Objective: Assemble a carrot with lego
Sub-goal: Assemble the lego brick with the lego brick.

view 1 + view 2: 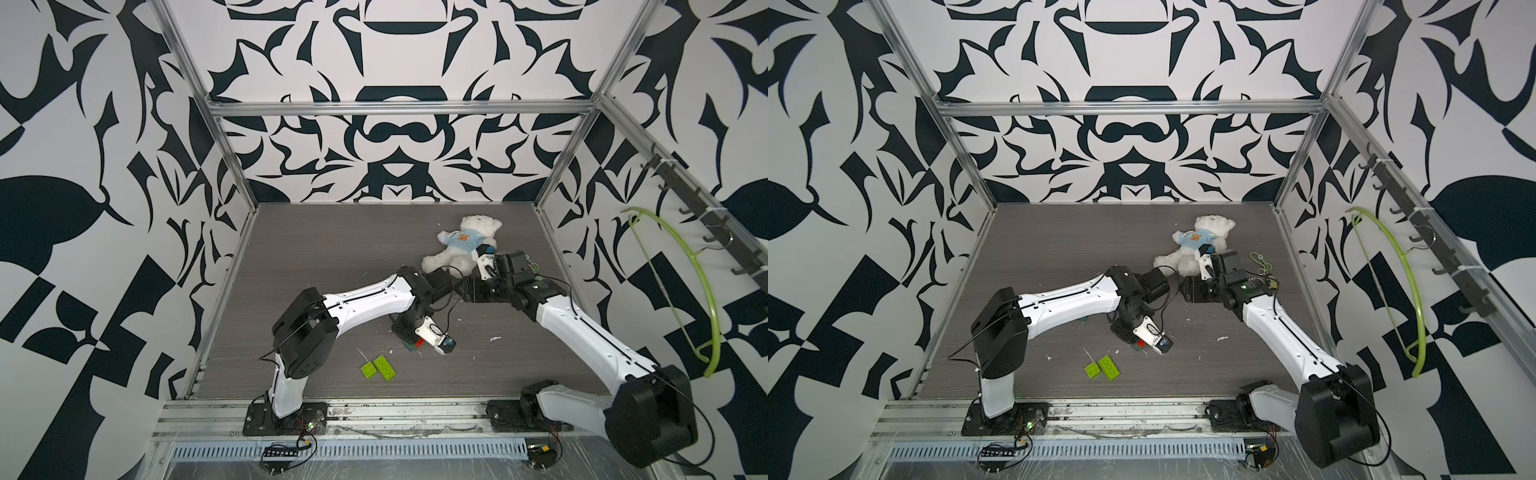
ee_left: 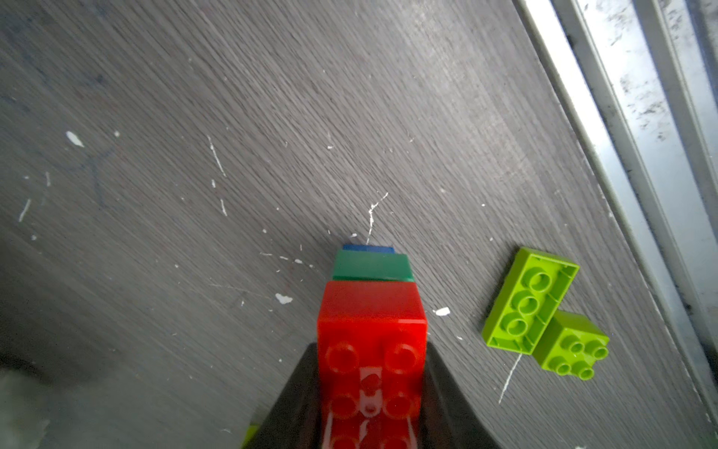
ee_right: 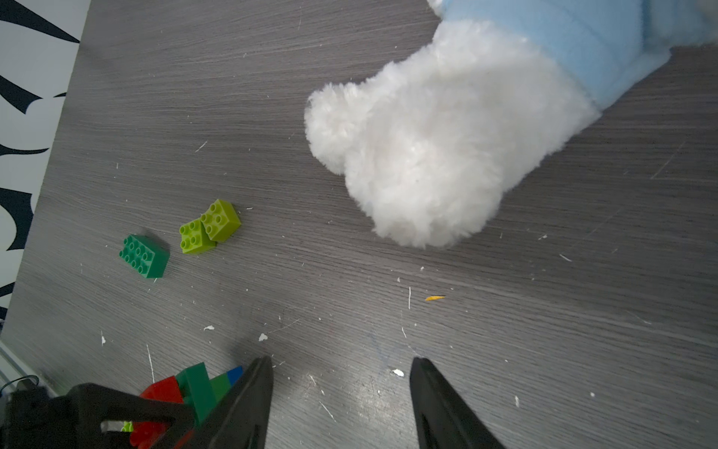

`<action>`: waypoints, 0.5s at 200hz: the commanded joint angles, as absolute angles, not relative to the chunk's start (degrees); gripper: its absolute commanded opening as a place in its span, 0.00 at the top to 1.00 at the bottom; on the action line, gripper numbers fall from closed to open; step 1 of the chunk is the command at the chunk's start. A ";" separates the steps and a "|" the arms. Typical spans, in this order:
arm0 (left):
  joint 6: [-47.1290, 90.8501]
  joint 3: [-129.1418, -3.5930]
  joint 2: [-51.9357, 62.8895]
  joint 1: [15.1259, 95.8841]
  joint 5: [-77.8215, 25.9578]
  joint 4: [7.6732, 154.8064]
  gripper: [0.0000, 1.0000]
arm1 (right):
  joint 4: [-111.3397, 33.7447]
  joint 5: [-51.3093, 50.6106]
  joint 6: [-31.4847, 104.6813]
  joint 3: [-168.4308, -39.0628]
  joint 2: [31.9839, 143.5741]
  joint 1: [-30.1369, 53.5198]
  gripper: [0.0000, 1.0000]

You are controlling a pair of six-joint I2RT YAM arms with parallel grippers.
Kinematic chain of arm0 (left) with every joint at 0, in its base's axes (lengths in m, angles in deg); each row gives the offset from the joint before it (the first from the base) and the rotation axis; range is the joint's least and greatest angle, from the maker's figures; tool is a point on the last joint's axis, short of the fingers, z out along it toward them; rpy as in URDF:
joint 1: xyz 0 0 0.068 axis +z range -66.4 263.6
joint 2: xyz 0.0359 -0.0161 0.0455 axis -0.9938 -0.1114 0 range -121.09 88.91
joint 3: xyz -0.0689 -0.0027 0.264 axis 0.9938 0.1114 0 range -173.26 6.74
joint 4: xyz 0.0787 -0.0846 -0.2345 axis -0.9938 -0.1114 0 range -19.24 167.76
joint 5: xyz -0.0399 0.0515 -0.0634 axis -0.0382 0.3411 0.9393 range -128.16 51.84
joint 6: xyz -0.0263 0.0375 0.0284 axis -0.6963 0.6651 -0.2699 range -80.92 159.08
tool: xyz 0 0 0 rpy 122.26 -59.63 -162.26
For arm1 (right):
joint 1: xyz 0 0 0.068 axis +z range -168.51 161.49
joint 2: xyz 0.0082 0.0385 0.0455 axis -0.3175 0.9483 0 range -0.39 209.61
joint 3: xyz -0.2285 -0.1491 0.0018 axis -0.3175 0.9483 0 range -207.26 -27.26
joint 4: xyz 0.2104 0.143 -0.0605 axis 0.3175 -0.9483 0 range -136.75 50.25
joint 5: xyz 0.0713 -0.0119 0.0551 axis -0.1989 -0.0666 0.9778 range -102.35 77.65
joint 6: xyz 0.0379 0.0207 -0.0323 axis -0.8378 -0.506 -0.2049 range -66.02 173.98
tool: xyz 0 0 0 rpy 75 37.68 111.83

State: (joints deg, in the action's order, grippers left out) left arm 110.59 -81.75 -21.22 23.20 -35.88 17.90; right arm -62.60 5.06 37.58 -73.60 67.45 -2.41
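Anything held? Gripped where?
Left gripper clamps the part-built red, green and blue plastic brick stack by the sides of its red brick; right gripper open, empty.

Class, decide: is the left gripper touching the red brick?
Touching. The left wrist view shows the red brick clamped between both black fingers of the left gripper, no gap either side.
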 commanded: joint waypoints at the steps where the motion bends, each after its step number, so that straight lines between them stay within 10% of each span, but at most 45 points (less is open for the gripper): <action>1: 111.32 -80.76 -20.99 23.22 -34.63 16.59 0.76 | -61.37 5.92 37.20 -73.40 67.10 -2.69 0.39; 100: 109.76 -80.78 -21.13 24.61 -32.44 16.33 0.76 | -61.37 6.46 37.22 -73.27 67.35 -2.69 0.39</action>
State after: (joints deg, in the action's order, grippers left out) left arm 110.54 -81.20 -21.22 24.14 -34.70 18.41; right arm -62.60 5.69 37.58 -73.58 67.45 -2.41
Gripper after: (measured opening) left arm 0.366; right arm 0.613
